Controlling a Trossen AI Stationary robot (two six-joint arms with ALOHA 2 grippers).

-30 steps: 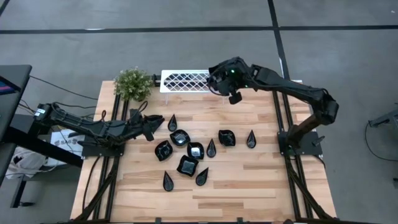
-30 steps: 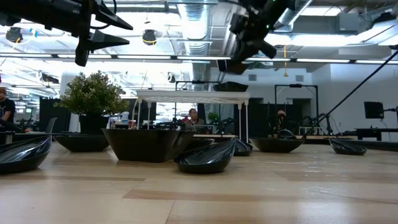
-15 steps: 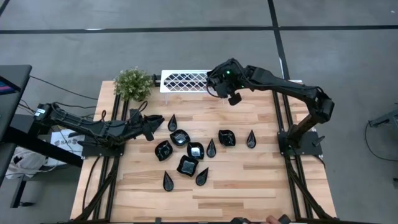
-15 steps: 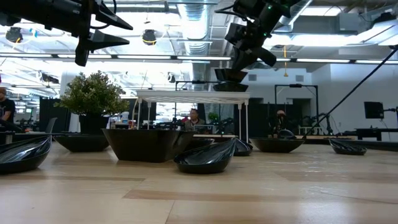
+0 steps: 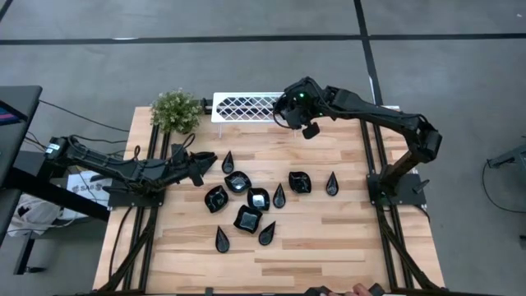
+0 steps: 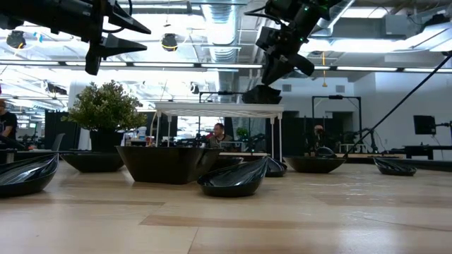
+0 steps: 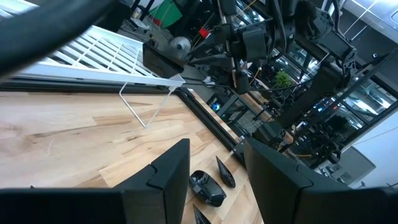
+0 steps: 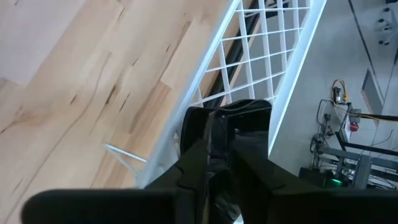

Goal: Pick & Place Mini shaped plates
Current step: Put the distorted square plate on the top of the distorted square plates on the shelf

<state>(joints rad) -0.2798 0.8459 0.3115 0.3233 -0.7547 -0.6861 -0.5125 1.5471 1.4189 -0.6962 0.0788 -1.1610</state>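
Several glossy black mini shaped plates lie on the wooden table's middle, some teardrop-shaped, some squarish. A white lattice tray stands on wire legs at the far edge. On its right end sits a black plate, apparently on top of another; it also shows in the right wrist view. My right gripper hangs just above it, slanting down, its fingers a little open and nothing between them. At the table's left, my left gripper waits open above the wood.
A small green potted plant stands left of the tray at the far left corner. Bare wood lies along the near edge and the right side. Black frame rails run along both table sides. People sit in the room beyond the table.
My right gripper has sunk slightly over the tray's right end. The black plate that hung at its fingertips half a second ago has dropped and now rests on the tray, on the plate there. My right gripper has let go of it.
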